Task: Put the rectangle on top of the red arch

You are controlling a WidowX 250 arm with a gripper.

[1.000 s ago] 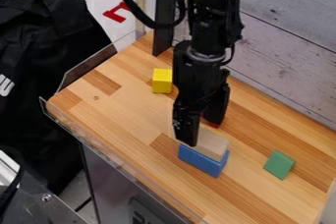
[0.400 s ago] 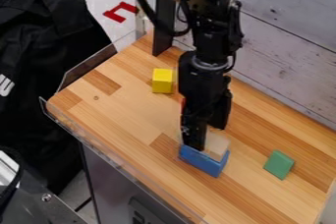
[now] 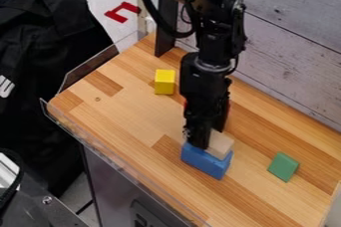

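Note:
The black gripper [image 3: 205,136] hangs low over the work surface, at the left end of a tan wooden rectangular block [image 3: 220,145] and partly in front of it. That block lies against the back of a blue block [image 3: 206,162] or on it; I cannot tell which. Whether the gripper holds the tan block is unclear. Farther back, small parts of a red object [image 3: 228,108], probably the arch, show at the arm's sides, most of it hidden behind the arm.
A yellow block [image 3: 164,81] stands left of the arm toward the back. To the right lies a green block [image 3: 283,167]. A clear plastic edge [image 3: 120,156] borders the wooden table [image 3: 126,116] at the front left, and a plank wall [image 3: 293,47] rises behind.
The gripper has shifted slightly to the right and now covers the tan block's left part. Less of the red object shows beside the arm. The blue, green and yellow blocks have stayed put.

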